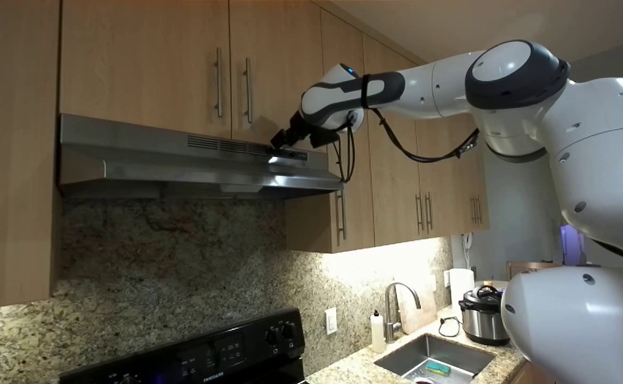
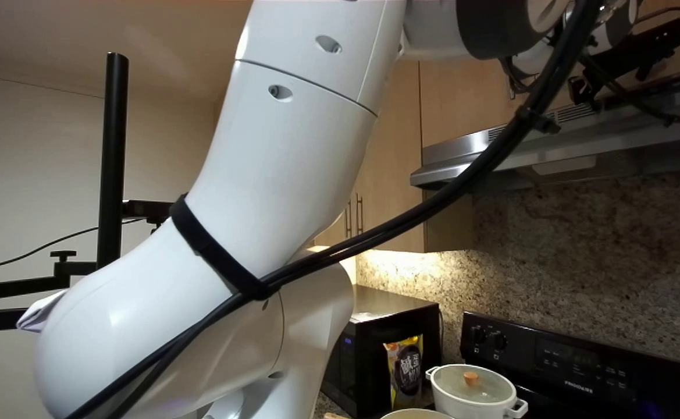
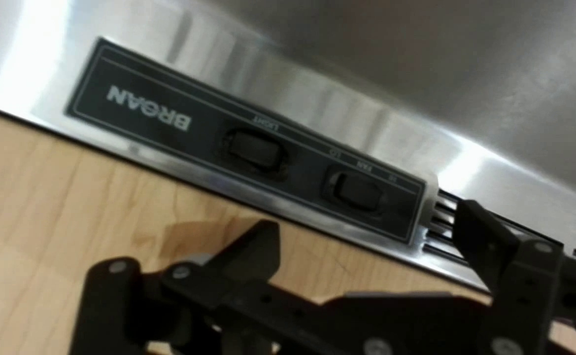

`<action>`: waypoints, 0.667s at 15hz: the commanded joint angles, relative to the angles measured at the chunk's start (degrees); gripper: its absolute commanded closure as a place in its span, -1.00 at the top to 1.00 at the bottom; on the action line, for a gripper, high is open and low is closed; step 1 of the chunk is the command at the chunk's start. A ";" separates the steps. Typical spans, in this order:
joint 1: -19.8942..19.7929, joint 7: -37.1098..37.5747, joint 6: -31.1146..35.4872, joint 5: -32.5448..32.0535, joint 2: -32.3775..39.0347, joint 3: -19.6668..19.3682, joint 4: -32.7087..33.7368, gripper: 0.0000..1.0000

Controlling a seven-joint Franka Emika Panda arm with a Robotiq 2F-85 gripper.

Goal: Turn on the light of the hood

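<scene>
Arm (image 1: pixel 524 109) aloft, jaws apart.

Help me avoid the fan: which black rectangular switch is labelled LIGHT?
The black rectangular switch nearer the pale BROAN lettering; the other black switch, labelled FAN, sits nearer the slotted metal vent.

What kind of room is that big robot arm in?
It looks like a kitchen: there's a range hood above a black stove, and a metal sink nearby.
</scene>
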 commanded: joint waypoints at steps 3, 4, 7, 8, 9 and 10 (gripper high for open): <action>-6.25 2.64 0.58 0.35 1.47 3.63 -3.18 1.00; -6.79 2.73 0.02 0.70 1.13 4.08 -3.94 1.00; -8.43 2.75 0.14 1.19 1.25 5.56 -6.23 1.00; -8.89 2.79 0.22 1.30 1.38 5.96 -6.83 1.00; -9.40 2.82 0.33 1.44 1.48 6.40 -7.21 1.00; -9.80 2.82 0.39 1.44 1.61 6.59 -7.46 1.00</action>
